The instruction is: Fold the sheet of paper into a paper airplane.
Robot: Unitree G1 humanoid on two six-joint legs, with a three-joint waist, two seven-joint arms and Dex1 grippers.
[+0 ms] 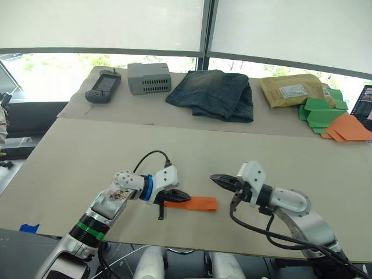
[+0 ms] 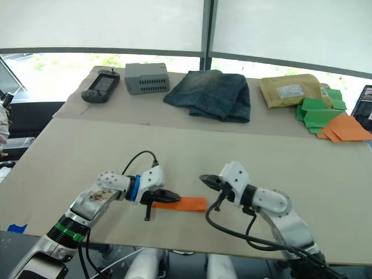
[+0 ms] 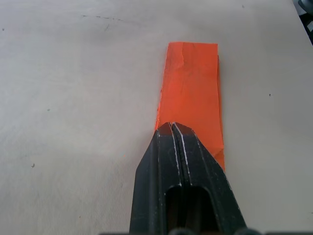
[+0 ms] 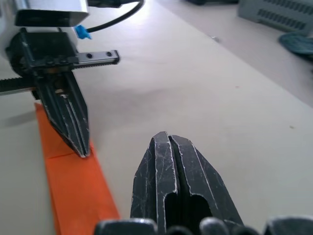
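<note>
Orange sheet of paper (image 1: 196, 203), folded into a narrow strip, is lying flat near the front edge of the table (image 1: 87, 157). Left gripper (image 1: 181, 196) is pressing its closed fingers down onto the strip's left end, tips touching the paper. Right gripper (image 1: 217, 179) is hovering just beyond the strip's right end, fingers also pressed together and gripping nothing. Folded jeans (image 1: 215, 93) are sitting well apart at the back

table (image 1: 75, 168): beige | sheet of paper (image 1: 197, 203): under left gripper (image 1: 181, 196) tip | jeans (image 1: 215, 93), envelope (image 1: 290, 90), grey box (image 1: 149, 78): well beyond both grippers
</note>
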